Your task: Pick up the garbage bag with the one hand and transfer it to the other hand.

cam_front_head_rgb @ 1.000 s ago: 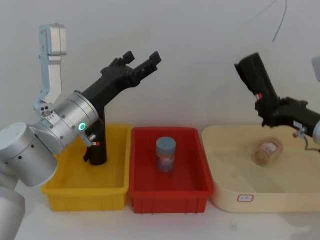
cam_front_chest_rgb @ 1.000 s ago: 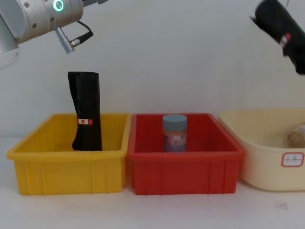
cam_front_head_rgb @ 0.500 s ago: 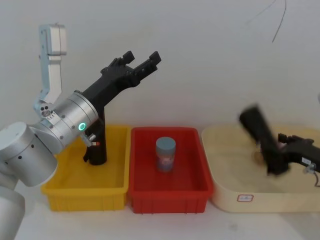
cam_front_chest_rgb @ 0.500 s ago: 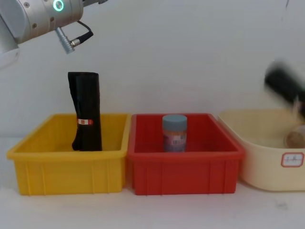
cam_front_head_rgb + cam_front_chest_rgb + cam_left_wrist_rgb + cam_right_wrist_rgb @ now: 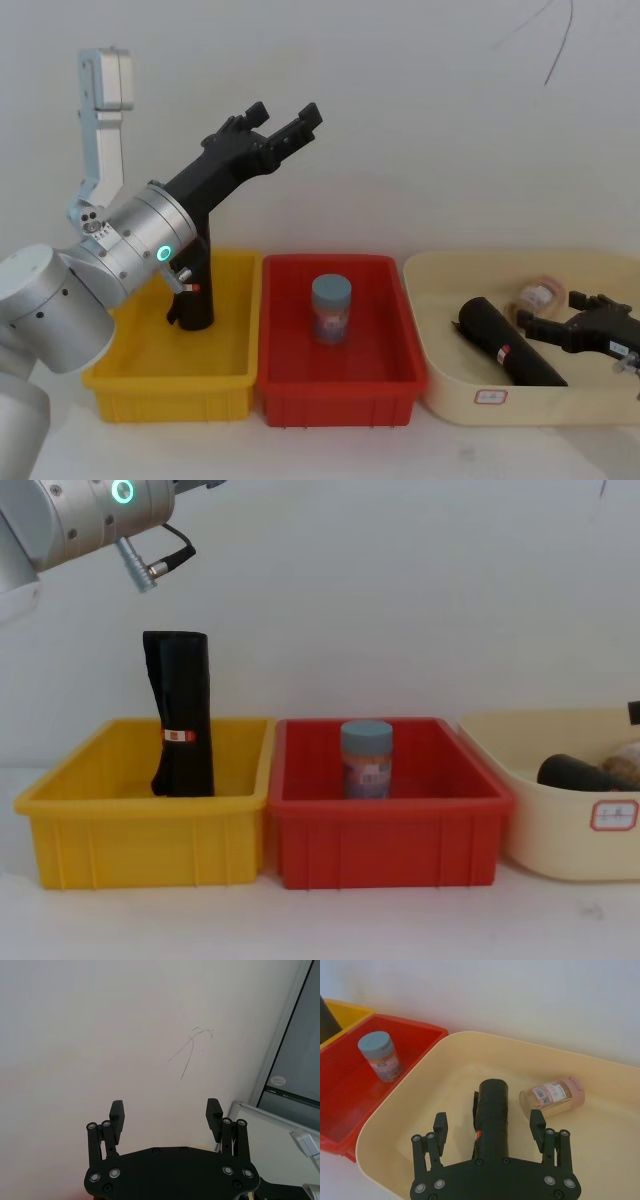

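Right gripper (image 5: 548,310) hovering wide open at the garbage bag (image 5: 505,345), which is lying in the cream tray (image 5: 440,400)

The bag is lying on its side toward the tray's left edge, and the open fingers are lining up along it. Closing across its middle looks wise, as that is leaving one end free for the left gripper (image 5: 287,112), which is waiting raised and open above the yellow bin (image 5: 165,378). The tipped jar (image 5: 540,293) just beside the bag is asking for a clean approach. The right wrist view is showing the jaws straddling the bag's near end, while the chest view is showing a taller roll (image 5: 180,715) standing in the yellow bin.
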You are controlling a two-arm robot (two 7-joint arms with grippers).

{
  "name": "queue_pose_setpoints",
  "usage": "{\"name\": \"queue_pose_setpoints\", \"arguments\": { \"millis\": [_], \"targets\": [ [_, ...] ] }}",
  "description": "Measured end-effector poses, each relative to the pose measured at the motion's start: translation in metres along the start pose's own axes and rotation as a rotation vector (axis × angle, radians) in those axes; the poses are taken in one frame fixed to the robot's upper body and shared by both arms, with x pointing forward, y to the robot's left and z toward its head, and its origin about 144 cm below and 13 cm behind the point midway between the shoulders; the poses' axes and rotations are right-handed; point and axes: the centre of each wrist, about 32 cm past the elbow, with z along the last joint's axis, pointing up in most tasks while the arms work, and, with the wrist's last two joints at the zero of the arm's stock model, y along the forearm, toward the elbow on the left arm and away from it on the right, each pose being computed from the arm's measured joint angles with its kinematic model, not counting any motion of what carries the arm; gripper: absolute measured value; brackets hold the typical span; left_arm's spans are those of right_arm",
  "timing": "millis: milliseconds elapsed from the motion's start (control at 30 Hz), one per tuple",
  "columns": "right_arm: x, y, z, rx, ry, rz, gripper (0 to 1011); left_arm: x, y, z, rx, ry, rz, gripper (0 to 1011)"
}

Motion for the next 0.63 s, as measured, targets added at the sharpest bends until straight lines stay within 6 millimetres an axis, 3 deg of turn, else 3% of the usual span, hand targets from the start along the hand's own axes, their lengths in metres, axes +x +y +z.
{"name": "queue_pose_setpoints", "arguments": {
  "millis": [633],
  "targets": [
    [-0.0002,-0.0035,-0.0057,-0.011,0.012,0.009,1000,0.0,0.0,0.0,0.0,0.0,0.0,1000]
  ]
}}
